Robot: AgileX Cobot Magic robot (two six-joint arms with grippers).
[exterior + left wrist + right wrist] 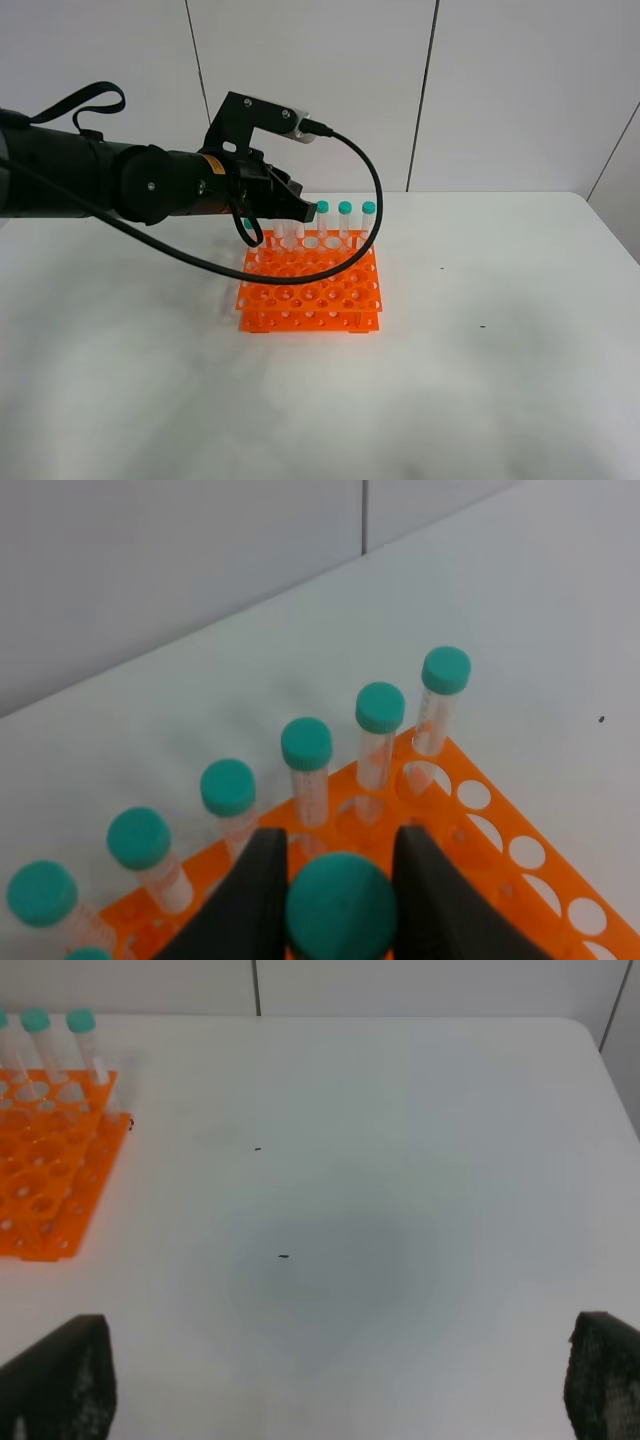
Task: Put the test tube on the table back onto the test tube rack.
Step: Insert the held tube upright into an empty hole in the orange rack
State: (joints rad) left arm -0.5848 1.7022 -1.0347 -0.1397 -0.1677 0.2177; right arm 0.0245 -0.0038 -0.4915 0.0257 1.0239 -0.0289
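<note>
- Fingers (248,905) of the left gripper (340,912) are clamped on the teal cap of the tube (340,895), one on each side.
- The tube is held over the rack (310,292), just in front of its back row of capped tubes (305,745); its tip is hidden.
- The left arm (90,180) reaches in nearly level from the left.
- The right gripper (330,1400) has its fingers (60,1385) wide apart over the table (400,1160), well apart from the rack.

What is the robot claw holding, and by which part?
The left claw pinches a teal-capped plastic test tube by its round cap, over the bright orange holed rack. The right claw holds nothing.
</note>
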